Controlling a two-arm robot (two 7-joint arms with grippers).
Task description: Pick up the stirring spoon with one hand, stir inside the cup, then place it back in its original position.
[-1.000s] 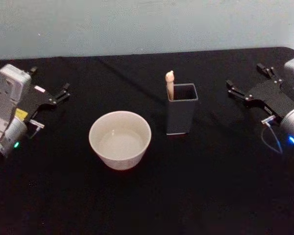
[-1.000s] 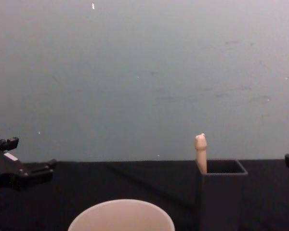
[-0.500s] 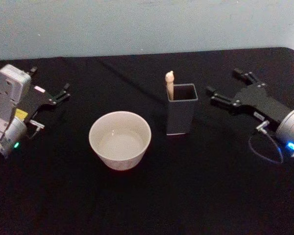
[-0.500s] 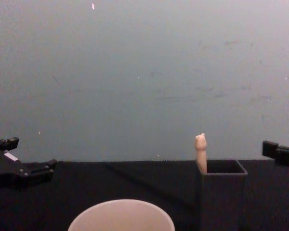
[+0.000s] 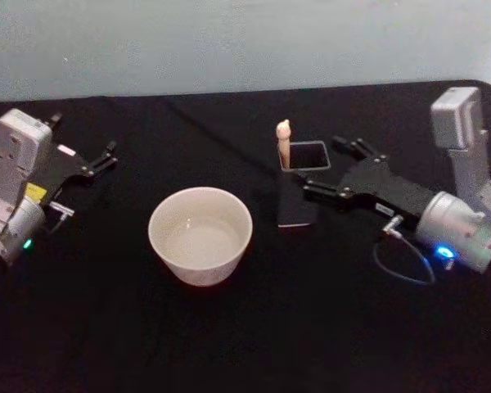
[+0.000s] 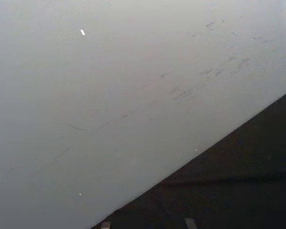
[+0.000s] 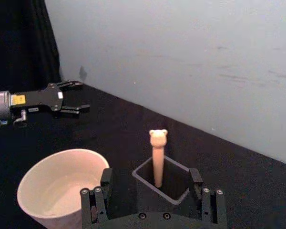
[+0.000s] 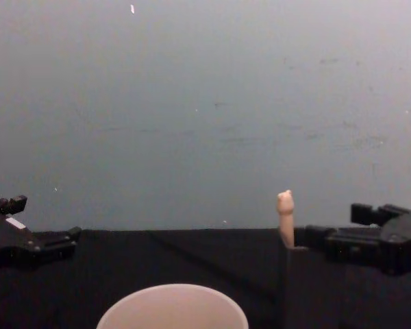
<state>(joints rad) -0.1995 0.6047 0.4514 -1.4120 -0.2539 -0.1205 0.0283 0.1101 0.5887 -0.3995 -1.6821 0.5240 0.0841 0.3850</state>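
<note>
While the spoon stands in the holder right of the cup, the right gripper, fingers apart at the holder's right side, could tip the holder if it closes low; left gripper parked far left, fingers apart.

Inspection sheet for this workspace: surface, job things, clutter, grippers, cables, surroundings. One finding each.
Surface: table under a black cloth.
Job's things: stirring spoon stands in the dark square holder; cup sits to the holder's left, apart from it.
Clutter: nothing seen.
Grippers: right gripper at the holder's right side, jaws open, not on the spoon; left gripper parked at the table's left, jaws open.
Cables: blue cable loop by the right wrist.
Surroundings: plain pale wall behind the table.
</note>
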